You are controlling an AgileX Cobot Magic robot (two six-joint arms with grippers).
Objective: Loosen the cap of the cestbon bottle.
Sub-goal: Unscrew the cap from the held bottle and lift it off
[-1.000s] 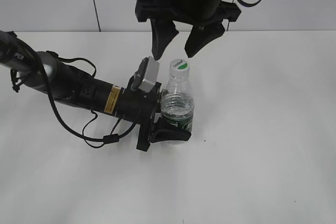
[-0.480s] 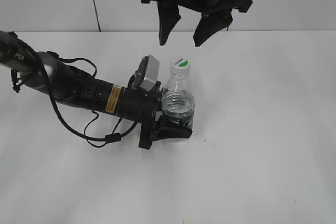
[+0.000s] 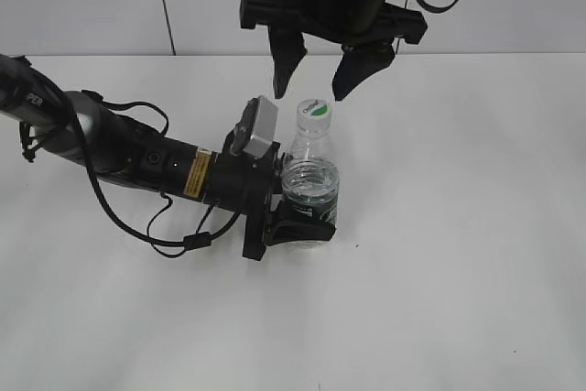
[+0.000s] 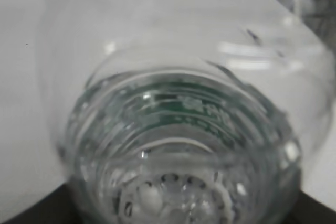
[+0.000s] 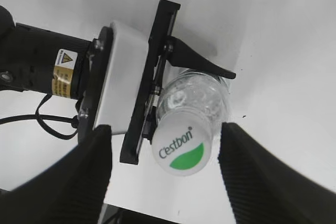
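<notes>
Here the small clear plastic cestbon bottle (image 3: 309, 191) stands upright on the white table (image 3: 458, 226), pinched around its lower body by the black left gripper (image 3: 302, 226). Directly above its round white cap with a green logo (image 3: 314, 114), the black right gripper (image 3: 318, 84) hovers, fingers spread wide, touching nothing.

My left arm (image 3: 119, 148) at the frame's left is matte black with a silver joint, a yellow warning sticker, looping black cables and a grey camera block (image 3: 255, 127). At top centre, my right gripper (image 3: 318, 89) has black tapered fingers and a cable loop.
</notes>
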